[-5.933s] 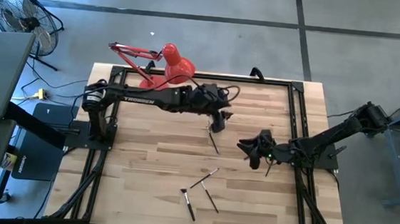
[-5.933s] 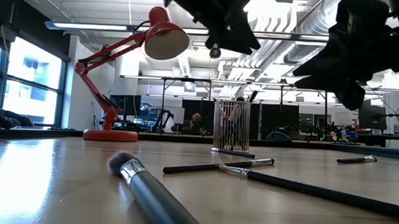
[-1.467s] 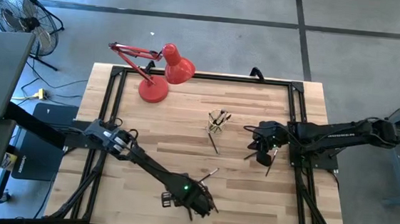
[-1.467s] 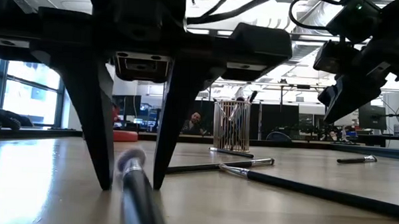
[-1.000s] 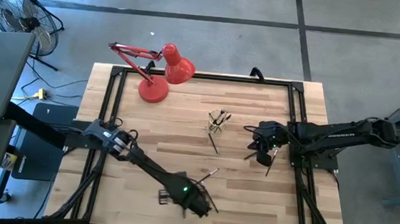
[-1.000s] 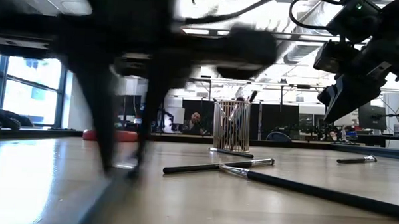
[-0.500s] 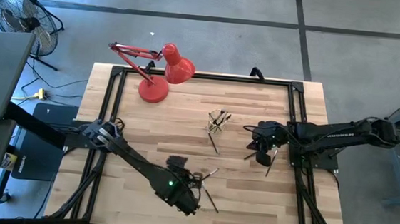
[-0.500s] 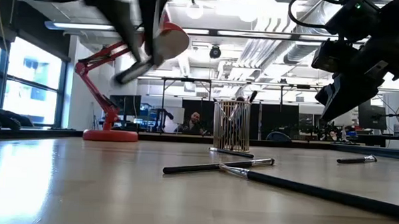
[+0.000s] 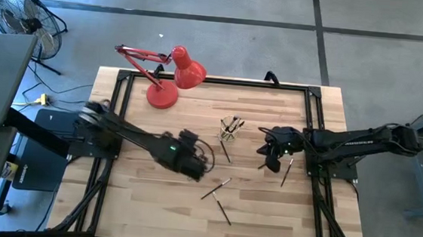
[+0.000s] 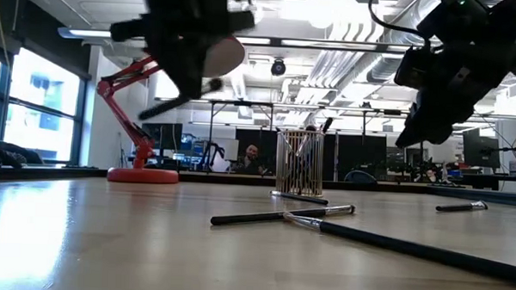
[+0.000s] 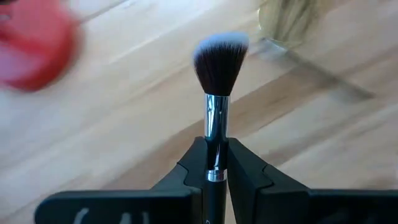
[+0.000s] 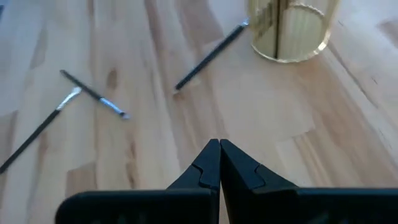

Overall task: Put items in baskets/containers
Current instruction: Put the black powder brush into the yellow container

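The left gripper [image 11: 217, 163] had its two fingers clamped on the handle of a makeup brush [image 11: 218, 81], silver ferrule and dark white-tipped bristles standing out past the fingertips. From above, that gripper [image 9: 193, 161] hung over the middle of the table [image 9: 144, 204], carried clear of the wood, with the cup [image 9: 230, 127] toward two o'clock from it and near. The low view showed the cup [image 10: 299, 163] as an open cylinder of gold wire bars standing upright with several brushes already in it.

The right gripper [image 12: 219, 155] had its fingers pressed together on nothing. In the high view it [image 9: 273, 155] sat at about three o'clock from the cup, a little apart, above the table.

One loose brush [image 9: 225, 151] lay just at the cup's six o'clock side. Two more, crossed [image 9: 219, 195], lay toward five o'clock of the left gripper, and another [image 9: 287, 170] lay beside the right gripper near the frame's edge.

Bare wood stretched between the left gripper and the cup. The red lamp [image 9: 171, 76] stood at the far left corner, well apart from both grippers.
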You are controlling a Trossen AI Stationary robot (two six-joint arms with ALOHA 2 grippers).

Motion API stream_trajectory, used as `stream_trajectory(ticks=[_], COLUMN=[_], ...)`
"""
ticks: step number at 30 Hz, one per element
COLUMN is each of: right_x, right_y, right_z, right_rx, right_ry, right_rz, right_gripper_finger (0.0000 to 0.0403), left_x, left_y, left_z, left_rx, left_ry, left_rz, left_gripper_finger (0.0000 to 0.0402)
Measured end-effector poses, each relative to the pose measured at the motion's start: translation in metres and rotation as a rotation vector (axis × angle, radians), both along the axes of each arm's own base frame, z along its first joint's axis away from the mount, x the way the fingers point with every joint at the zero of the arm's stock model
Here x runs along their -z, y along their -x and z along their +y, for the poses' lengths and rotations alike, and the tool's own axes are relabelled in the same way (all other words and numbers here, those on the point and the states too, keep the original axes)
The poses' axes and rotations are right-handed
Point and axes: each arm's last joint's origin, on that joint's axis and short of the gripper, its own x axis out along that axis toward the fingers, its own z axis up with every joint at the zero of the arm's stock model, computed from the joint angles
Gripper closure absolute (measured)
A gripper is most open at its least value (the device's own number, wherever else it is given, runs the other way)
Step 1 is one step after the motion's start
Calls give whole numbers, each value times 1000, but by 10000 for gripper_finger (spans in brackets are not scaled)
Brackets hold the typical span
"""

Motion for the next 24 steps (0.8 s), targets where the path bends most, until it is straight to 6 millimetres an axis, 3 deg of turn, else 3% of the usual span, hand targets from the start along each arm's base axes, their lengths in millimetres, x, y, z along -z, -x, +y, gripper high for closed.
stream_trajectory(ticks=[2, 4, 6, 9, 11, 15, 18, 21, 24], right_x=[0, 0, -1, -3, -4, -2, -1, 1, 5], right_y=[-2, -6, -9, -16, -21, -26, -28, -33, -37], right_z=[-1, -2, -3, -5, -6, -8, -9, -9, -8], right_rx=[33, 75, 114, 164, 195, 248, 281, 320, 350], right_ry=[8, 10, 17, 38, 62, 105, 83, 31, -7], right_rz=[-11, -37, -64, -124, -169, -188, -191, -214, -215], right_gripper_finger=[403, 403, 403, 403, 403, 403, 403, 403, 403], left_x=[5, 13, 15, 25, 23, 29, 37, 45, 44], left_y=[10, 37, 36, 58, 57, 56, 53, 49, 40], left_z=[11, 25, 36, 56, 67, 91, 106, 122, 137], left_rx=[24, 81, 138, 234, 314, 520, 640, 639, 646], left_ry=[13, -16, -14, -56, -94, -228, -326, -334, -339], left_rz=[-102, -80, -260, -324, -479, -606, -574, -524, -586], left_gripper_finger=[372, 372, 372, 372, 372, 372, 372, 372, 371])
